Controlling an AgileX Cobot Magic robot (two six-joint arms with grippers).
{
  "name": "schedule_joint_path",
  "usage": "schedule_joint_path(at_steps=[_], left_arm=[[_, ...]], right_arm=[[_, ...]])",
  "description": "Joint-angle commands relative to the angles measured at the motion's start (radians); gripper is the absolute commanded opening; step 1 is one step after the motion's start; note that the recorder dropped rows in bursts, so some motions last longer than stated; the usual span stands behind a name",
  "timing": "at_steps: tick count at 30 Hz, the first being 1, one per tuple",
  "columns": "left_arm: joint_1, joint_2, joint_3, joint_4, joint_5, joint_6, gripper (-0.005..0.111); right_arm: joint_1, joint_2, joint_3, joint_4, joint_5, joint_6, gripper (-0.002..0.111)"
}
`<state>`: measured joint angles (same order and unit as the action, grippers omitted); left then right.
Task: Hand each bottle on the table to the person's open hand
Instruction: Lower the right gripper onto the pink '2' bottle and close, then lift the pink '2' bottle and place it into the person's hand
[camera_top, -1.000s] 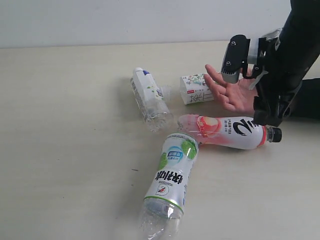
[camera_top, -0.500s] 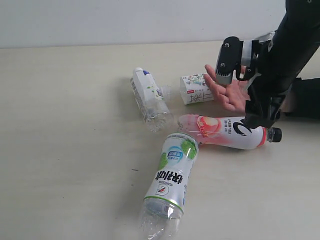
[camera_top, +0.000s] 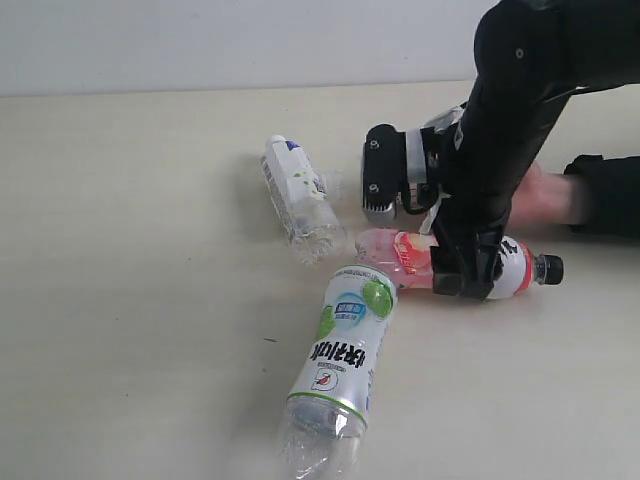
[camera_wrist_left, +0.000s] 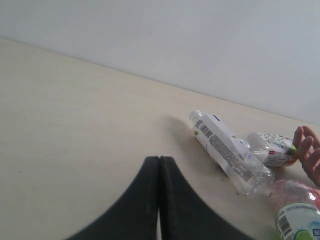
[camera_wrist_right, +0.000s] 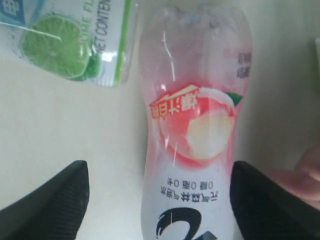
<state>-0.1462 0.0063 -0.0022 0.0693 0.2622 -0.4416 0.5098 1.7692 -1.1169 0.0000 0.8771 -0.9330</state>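
Pickup step. Right jaws spread wide either side of the pink bottle, lying right of centre on the bench. Left jaws clenched, empty. Next, we judge: clench on it, lift, carry to the hand.

The bench is finished matt and smooth, with faint wood grain. The pink-labelled bottle is formed of clear, glossy plastic and wrapped in a shiny printed film; the same clear plastic and glossy film are seen on the lime-labelled bottle. The fingers of the right gripper are finished in matt black.
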Motion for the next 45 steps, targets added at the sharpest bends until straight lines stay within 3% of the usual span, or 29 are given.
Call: schedule_joint_path(at_steps=[1, 20, 36, 40, 45], left_arm=[[-0.004, -0.006, 0.002, 0.002, -0.006, 0.003, 0.000], [-0.004, -0.006, 0.002, 0.002, -0.006, 0.003, 0.000], [-0.004, -0.006, 0.002, 0.002, -0.006, 0.003, 0.000], [-0.004, -0.006, 0.002, 0.002, -0.006, 0.003, 0.000], [-0.004, -0.006, 0.002, 0.002, -0.006, 0.003, 0.000]], right_arm=[[0.020, 0.005, -0.007, -0.014, -0.016, -0.012, 0.074], [0.020, 0.097, -0.007, -0.037, -0.162, 0.018, 0.074], [0.020, 0.165, -0.007, -0.117, -0.177, 0.123, 0.075], [0.020, 0.165, -0.007, -0.117, -0.173, 0.125, 0.064], [0.020, 0.165, -0.007, -0.117, -0.158, 0.125, 0.030]])
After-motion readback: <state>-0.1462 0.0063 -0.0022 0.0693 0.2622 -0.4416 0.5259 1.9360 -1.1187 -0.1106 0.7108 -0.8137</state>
